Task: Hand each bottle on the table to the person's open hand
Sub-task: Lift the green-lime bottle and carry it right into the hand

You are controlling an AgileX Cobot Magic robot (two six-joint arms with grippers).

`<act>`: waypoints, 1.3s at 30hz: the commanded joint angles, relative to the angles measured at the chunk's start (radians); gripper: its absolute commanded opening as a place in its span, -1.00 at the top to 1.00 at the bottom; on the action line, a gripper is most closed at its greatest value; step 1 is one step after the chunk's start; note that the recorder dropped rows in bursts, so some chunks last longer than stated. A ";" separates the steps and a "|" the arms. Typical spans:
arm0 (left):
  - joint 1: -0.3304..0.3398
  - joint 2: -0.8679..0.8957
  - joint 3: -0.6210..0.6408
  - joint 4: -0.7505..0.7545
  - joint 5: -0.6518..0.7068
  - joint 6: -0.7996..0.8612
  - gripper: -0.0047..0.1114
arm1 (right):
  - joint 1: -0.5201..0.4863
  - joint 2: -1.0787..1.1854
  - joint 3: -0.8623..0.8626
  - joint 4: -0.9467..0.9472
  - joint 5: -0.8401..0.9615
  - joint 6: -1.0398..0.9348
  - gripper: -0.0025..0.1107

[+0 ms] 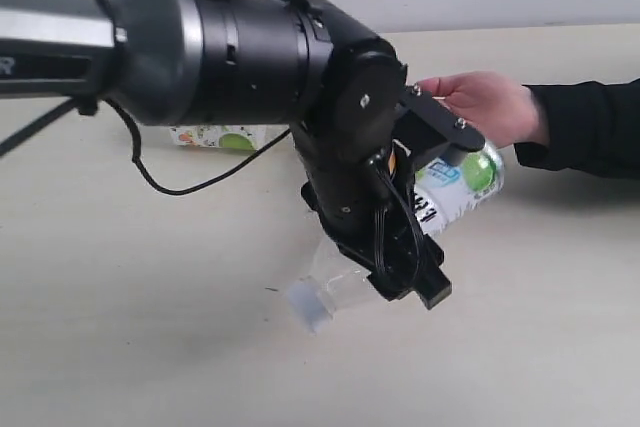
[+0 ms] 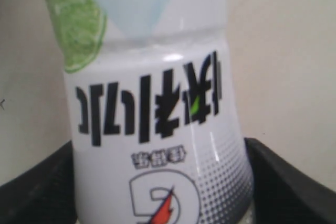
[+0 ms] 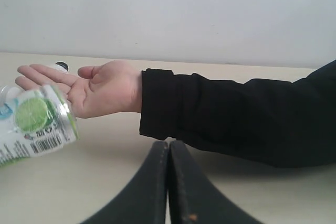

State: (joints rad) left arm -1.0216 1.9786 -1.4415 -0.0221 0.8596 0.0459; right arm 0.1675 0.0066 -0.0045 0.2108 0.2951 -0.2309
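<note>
A: The black fingers [image 2: 286,182] of the left gripper [image 2: 160,192]: how do we see them from the left wrist?

B: We see one on each side of a bottle [image 2: 157,108], pressed against it. Its white label bears bold black characters and a green lime slice. We cannot tell whether any drink is inside.

A: And the exterior view?

B: We see the left arm [image 1: 250,47] extend from the left over the table [image 1: 140,337], wrist bent downward. The held bottle is tilted. Its base is raised toward the person's hand [image 1: 490,107], and its clear neck and white cap [image 1: 310,309] sit lower, near the table. The base is just below the hand, and we cannot tell if they touch. A second bottle [image 1: 215,137] lies on the table behind the arm, partly hidden.

A: The right wrist view?

B: We see the right gripper [image 3: 168,148] with its fingers pressed together and nothing between them. Ahead, the hand lies open, palm up, at the end of a black sleeve [image 3: 236,119]. The held bottle's lime-printed base is at the fingertips. A small black cap [image 3: 62,66] shows behind them.
</note>
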 commanded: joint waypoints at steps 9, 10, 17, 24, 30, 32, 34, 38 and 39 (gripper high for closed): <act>0.026 -0.168 -0.004 -0.293 -0.264 -0.160 0.92 | -0.005 -0.007 0.005 -0.001 -0.006 -0.001 0.96; 0.035 -0.168 -0.004 -0.367 -0.307 -0.168 0.92 | -0.005 -0.007 0.005 -0.001 -0.006 -0.001 0.96; 0.086 -0.168 -0.004 -0.590 -0.474 -0.188 0.92 | -0.005 -0.007 0.005 -0.001 -0.006 -0.001 0.96; 0.158 -0.137 -0.012 -0.785 -0.587 -0.184 0.92 | -0.005 -0.007 0.005 -0.001 -0.006 -0.001 0.96; 0.208 -0.042 -0.109 -0.856 -0.462 -0.182 0.92 | -0.005 -0.007 0.005 -0.001 -0.006 -0.001 0.96; 0.208 -0.010 -0.143 -0.856 -0.442 -0.182 0.92 | -0.005 -0.007 0.005 -0.001 -0.006 -0.001 0.96; 0.208 0.026 -0.181 -0.856 -0.438 -0.177 0.92 | -0.005 -0.007 0.005 -0.001 -0.006 -0.001 0.96; 0.215 0.093 -0.248 -0.856 -0.436 -0.128 0.92 | -0.005 -0.007 0.005 -0.001 -0.006 -0.001 0.96; 0.218 0.109 -0.262 -0.856 -0.436 -0.128 0.92 | -0.005 -0.007 0.005 -0.001 -0.006 -0.001 0.96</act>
State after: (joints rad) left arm -0.8138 2.0545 -1.6635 -0.8744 0.4235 -0.1116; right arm 0.1675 0.0066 -0.0045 0.2108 0.2951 -0.2309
